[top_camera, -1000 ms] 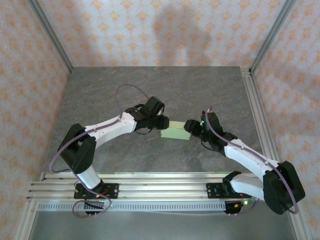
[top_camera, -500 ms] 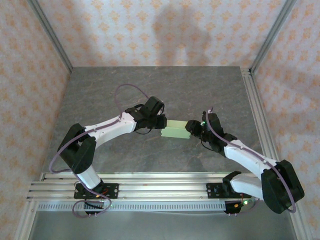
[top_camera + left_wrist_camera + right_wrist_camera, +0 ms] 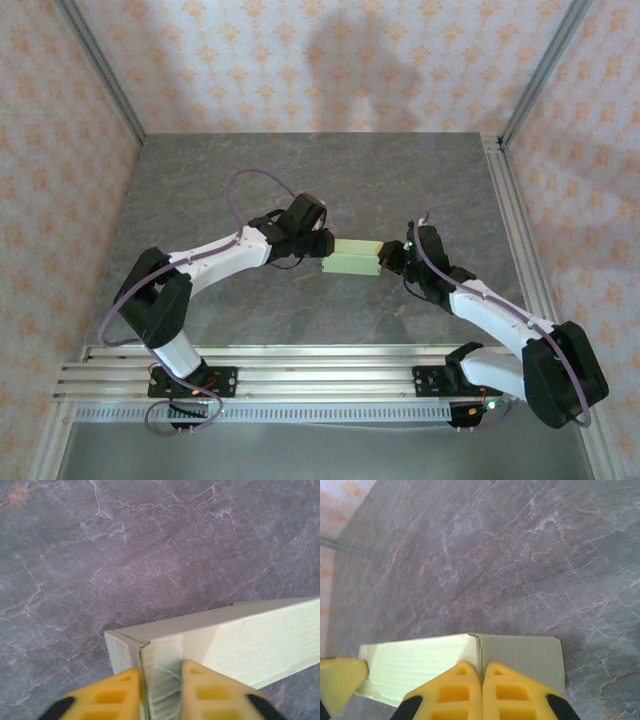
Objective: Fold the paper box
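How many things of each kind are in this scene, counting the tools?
paper box: 1
tools: 2, the left tool and the right tool, one at each end of the box
total: 3

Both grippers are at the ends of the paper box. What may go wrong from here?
1. The left gripper is part open at one end of the paper box; closing it may crease or tear the box.
2. The right gripper is shut on a folded edge at the other end; the box may slip free if it is pulled.
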